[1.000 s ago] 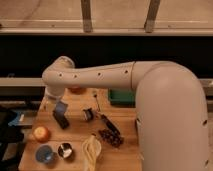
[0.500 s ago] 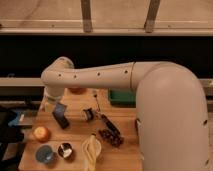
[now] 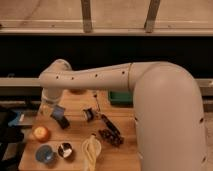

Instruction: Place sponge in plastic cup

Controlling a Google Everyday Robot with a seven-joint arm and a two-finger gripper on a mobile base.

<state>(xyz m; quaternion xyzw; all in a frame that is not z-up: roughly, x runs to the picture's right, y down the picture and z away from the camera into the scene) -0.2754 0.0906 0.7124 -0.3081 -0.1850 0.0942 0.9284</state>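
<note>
Under the arm's end, the sponge (image 3: 58, 113) hangs above the wooden table (image 3: 75, 125), pinched in the closed gripper (image 3: 54, 110).
Its long axis tilts, upper end toward the right, lower end toward the left and down, beside a black bar (image 3: 64, 121). Near the front left corner sits the plastic cup (image 3: 45, 154), between an orange fruit (image 3: 41, 133) and a metal cup (image 3: 65, 150).
</note>
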